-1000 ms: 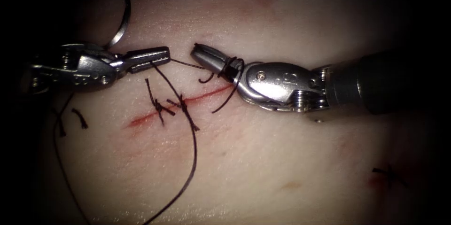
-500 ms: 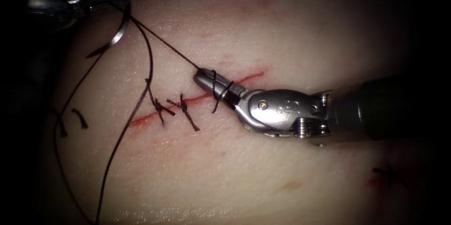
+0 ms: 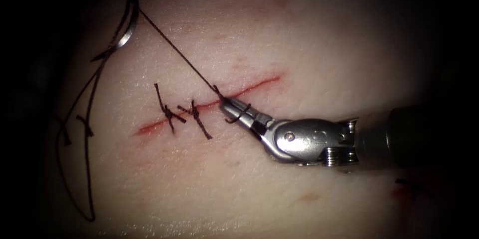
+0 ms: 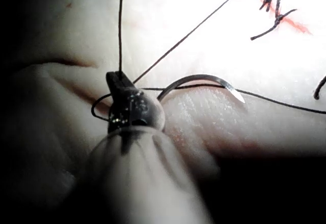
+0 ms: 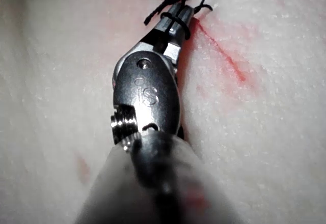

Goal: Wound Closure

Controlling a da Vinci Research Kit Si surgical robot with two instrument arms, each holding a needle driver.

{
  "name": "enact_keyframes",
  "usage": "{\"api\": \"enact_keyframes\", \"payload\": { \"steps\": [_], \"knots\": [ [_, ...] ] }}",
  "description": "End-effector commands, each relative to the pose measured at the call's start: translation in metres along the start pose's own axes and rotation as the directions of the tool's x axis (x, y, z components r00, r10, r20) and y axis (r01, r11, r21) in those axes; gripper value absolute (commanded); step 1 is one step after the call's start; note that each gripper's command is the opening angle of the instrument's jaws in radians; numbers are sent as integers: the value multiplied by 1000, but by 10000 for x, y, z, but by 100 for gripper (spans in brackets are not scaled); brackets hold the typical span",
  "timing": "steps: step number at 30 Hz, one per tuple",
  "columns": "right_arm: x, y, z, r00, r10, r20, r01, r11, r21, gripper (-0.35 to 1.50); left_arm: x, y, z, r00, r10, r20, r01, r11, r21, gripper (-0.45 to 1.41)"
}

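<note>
While beside one pincer: two stitches.

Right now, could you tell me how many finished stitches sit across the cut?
2, close together on the cut's left half: one stitch further left, the other stitch just left of the right tool, whose jaws hold the thread. More may be hidden under that tool.

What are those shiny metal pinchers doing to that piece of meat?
They are sewing a cut in the tissue shut. The right tool pinches the thread right at the cut, with a loop wound round its jaws. The left tool holds the same thread, stretched tight up to the left. The curved needle lies loose on the tissue, left of the cut. Two knotted stitches already cross the cut.
</note>
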Motion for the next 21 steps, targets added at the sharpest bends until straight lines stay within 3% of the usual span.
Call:
{"api": "enact_keyframes", "payload": {
  "steps": [1,5,10,21],
  "knots": [
    [-10,-11,1,1000,-6,1,6,1000,3,-35,-6,-4,10,1000,3,-1,-3,1000,0,-45],
    [-16,-17,-4,1000,-4,2,3,1000,8,-35,-17,-10,11,1000,1,6,-1,1000,9,-45],
    [-15,-20,-9,1000,-5,1,5,1000,13,-35,-33,-20,15,992,-33,119,19,993,116,-45],
    [-8,-30,-22,1000,-6,-1,6,1000,24,-35,-69,-42,24,958,-130,255,56,959,278,-45]
  ]
}}
